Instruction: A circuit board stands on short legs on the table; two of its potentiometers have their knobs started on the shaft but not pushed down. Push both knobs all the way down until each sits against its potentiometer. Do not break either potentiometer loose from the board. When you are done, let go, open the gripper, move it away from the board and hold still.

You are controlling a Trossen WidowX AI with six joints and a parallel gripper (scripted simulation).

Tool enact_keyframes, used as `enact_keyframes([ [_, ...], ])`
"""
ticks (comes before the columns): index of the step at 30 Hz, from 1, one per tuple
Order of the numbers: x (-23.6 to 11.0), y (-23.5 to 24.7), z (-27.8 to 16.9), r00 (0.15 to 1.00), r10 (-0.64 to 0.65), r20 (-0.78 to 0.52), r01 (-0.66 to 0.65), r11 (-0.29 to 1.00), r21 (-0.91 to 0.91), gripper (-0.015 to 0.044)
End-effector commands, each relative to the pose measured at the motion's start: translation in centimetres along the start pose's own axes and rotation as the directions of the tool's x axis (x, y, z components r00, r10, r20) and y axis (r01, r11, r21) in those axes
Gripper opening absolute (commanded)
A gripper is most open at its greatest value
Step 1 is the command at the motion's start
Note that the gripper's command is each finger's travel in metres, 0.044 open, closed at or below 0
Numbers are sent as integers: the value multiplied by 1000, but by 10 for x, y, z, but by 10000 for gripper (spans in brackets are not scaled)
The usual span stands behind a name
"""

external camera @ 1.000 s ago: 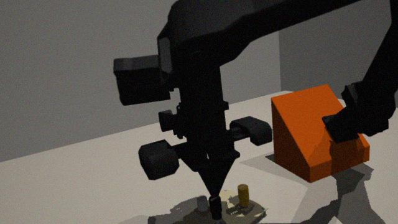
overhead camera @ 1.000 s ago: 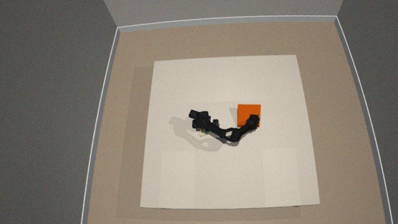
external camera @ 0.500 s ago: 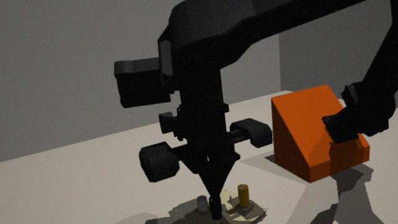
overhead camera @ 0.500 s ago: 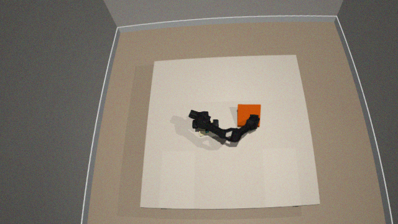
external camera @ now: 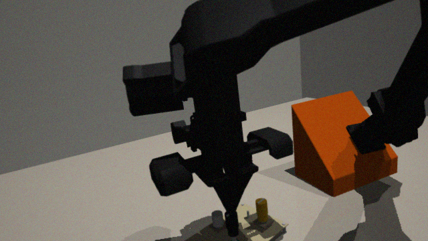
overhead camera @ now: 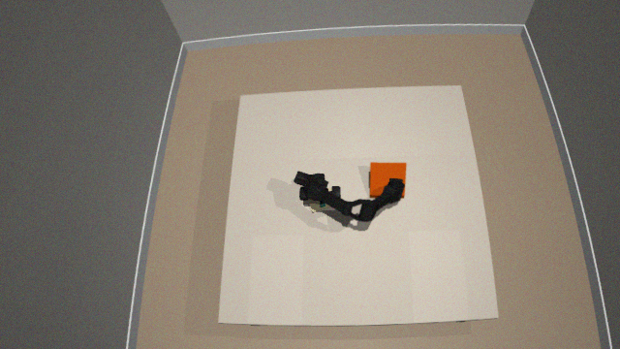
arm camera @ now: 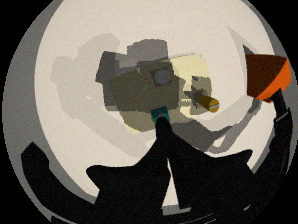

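Observation:
The circuit board (external camera: 259, 233) (arm camera: 192, 63) stands partly in the arm's shadow. A mustard-yellow knob (external camera: 261, 211) (arm camera: 208, 103) stands upright on its right part. A shorter grey knob (external camera: 217, 219) (arm camera: 161, 76) stands on the shaded part. A black knob (external camera: 231, 225) stands upright between them in the exterior view; a teal potentiometer (arm camera: 155, 113) shows beneath it in the wrist view. My gripper (external camera: 231, 209) (arm camera: 165, 134) is shut, pointing down, its tips at the top of the black knob and hiding part of it. Whether they touch, and the gap beneath this knob, cannot be told.
The orange wedge-shaped block (overhead camera: 387, 174) (external camera: 321, 127) (arm camera: 265, 75) stands to the right of the board, beside the arm's base. The arm (overhead camera: 360, 209) arches from there over the board and hides most of it from above. The white table (overhead camera: 349, 121) reaches out around them.

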State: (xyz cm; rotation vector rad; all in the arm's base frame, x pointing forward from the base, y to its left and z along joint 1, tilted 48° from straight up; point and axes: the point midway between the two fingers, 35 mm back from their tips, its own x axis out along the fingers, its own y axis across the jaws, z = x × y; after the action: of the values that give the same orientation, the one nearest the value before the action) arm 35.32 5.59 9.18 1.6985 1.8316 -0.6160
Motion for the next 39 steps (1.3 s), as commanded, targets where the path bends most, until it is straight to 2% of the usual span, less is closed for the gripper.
enact_keyframes([
  [1, 2, 0, -1, 1000, 2, -5, -2, 1000, 4, 0],
  [39, 14, 0, -1, 1000, 2, -6, -2, 1000, 4, 0],
])
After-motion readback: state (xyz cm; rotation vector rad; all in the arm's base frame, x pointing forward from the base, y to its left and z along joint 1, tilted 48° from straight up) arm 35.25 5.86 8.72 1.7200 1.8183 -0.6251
